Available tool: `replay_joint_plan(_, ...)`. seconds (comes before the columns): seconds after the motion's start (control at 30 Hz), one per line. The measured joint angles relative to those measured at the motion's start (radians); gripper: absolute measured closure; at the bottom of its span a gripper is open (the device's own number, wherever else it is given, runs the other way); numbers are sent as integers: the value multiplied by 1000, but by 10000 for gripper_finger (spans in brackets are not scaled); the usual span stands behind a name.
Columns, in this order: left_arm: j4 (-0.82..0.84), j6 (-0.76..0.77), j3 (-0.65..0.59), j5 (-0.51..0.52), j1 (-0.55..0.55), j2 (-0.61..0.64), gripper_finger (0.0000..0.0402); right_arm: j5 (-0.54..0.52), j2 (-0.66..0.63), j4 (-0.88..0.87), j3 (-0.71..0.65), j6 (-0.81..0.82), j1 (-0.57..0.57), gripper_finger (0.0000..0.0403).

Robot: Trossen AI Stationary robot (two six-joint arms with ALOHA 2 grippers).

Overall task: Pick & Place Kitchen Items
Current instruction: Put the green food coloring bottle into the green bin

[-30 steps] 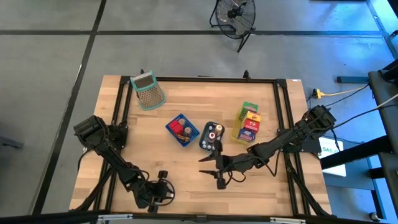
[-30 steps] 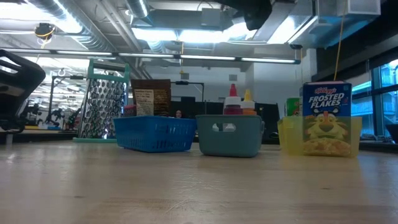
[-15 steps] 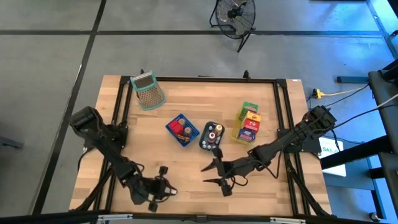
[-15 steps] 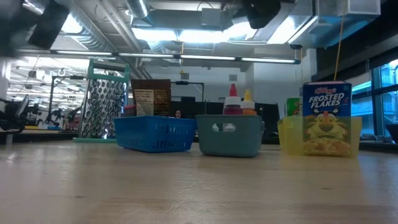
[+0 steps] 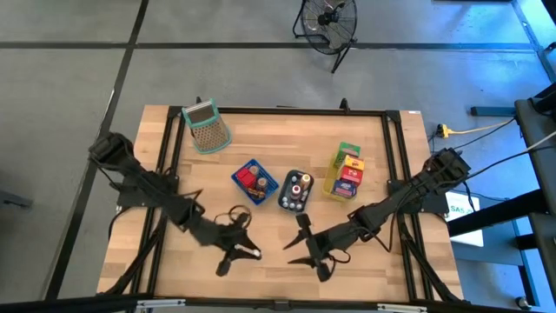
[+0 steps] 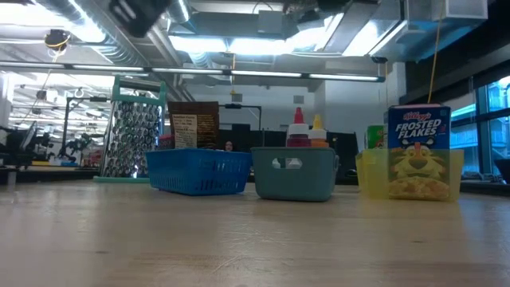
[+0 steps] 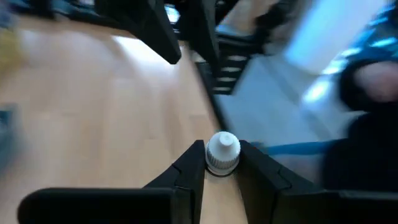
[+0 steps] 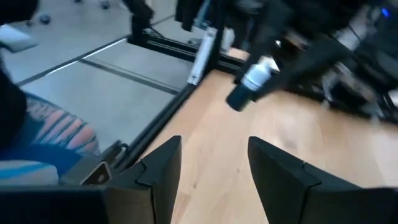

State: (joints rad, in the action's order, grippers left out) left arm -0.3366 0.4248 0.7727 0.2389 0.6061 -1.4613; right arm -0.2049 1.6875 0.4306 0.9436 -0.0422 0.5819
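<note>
My left gripper (image 5: 246,251) hangs over the near middle of the table, shut on a small bottle with a white cap (image 7: 222,151). The right wrist view shows the same bottle (image 8: 255,78) lifted above the wood. My right gripper (image 5: 308,248) stands open just to the right of it, with nothing between its fingers (image 8: 158,165). Farther back stand a blue basket (image 5: 254,181), a teal basket (image 5: 295,189) holding little bottles, and a yellow tray (image 5: 345,176) with boxes standing in it. My left gripper pinches the bottle between its two fingers, which lie on either side of the white cap (image 7: 219,167). The cap end sticks out past the fingertips. The bottle is lifted clear of the table. Its dark body sticks out below the fingers.
A metal grater (image 5: 207,127) stands at the far left of the table. In the low view a cereal box (image 6: 419,151) is in the yellow tray and a brown packet (image 6: 193,125) in the blue basket. Bare wood lies along the near edge and left side.
My left gripper has risen from the table's near edge and swung toward the table's middle, still shut. My right gripper has drifted a little toward the near edge and rolled, staying open.
</note>
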Motion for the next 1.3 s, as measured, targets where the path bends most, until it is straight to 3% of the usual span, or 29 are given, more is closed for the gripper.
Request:
replay_joint_plan(0.1, -11, 35, 16, -199, -75, 3, 330, 8, 0, -16, 11, -46, 3, 215)
replay_joint_plan(0.2, 54, 34, 61, -320, -135, -3, 330, 7, 0, -53, 35, -72, 2, 215)
replay_joint_plan(0.43, 335, -32, 220, -429, -222, -74, 330, 7, 0, -136, 77, -109, -14, 215)
replay_joint_plan(0.67, 366, -105, 328, -581, -264, -163, 330, 7, 0, -115, 80, -219, -16, 215)
replay_joint_plan(0.83, 369, -111, 364, -589, -302, -190, 330, 2, 0, -89, 80, -291, -17, 215)
replay_joint_plan(0.97, 382, -109, 367, -603, -328, -191, 330, -62, 0, -100, 80, -327, -19, 215)
replay_joint_plan(1.3, 441, -113, 367, -626, -342, -191, 330, -54, 0, -146, 81, -340, -55, 215)
